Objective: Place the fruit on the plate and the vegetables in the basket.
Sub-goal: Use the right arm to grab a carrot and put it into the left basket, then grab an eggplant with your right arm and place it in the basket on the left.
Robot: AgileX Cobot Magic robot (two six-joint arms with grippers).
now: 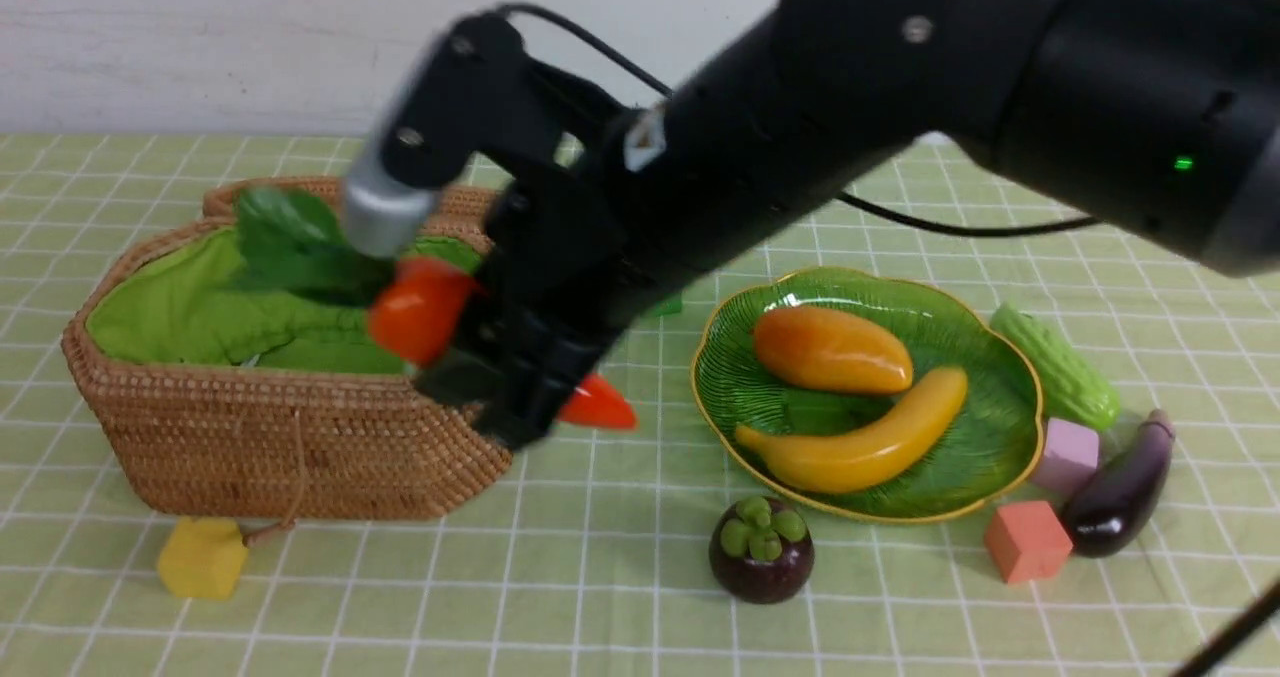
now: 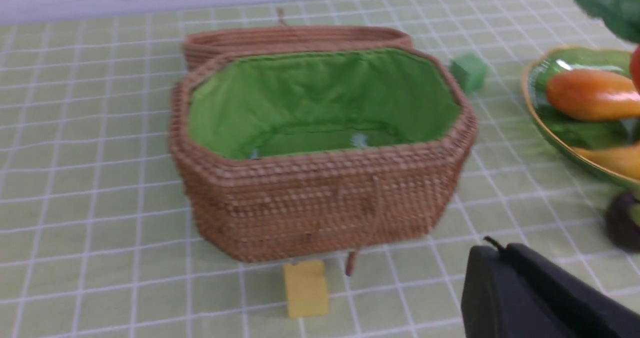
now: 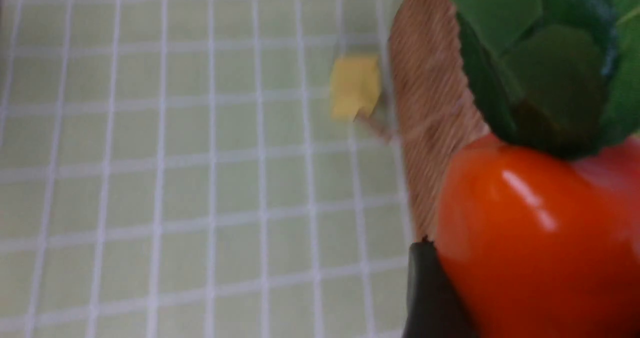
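Note:
My right gripper (image 1: pixel 500 357) is shut on the orange-red carrot (image 1: pixel 420 307), held across the right end of the wicker basket (image 1: pixel 280 437) with its leaves (image 1: pixel 290 242) over the green lining. In the right wrist view the carrot (image 3: pixel 535 238) fills the space beside one dark finger (image 3: pixel 430 288). The mango (image 1: pixel 830 350) and banana (image 1: pixel 860 437) lie on the green plate (image 1: pixel 960 327). In front of the plate stands the mangosteen (image 1: pixel 761 549). To its right lie the gourd (image 1: pixel 1055 367) and eggplant (image 1: pixel 1120 487). My left gripper (image 2: pixel 492 250) is shut and empty, high above the table.
A yellow cube (image 1: pixel 202 557) sits at the basket's front left corner, and a green cube (image 1: pixel 665 306) lies behind the carrot. Pink (image 1: pixel 1066 454) and coral (image 1: pixel 1027 540) cubes sit between plate and eggplant. The basket's lid (image 2: pixel 295 38) lies behind it.

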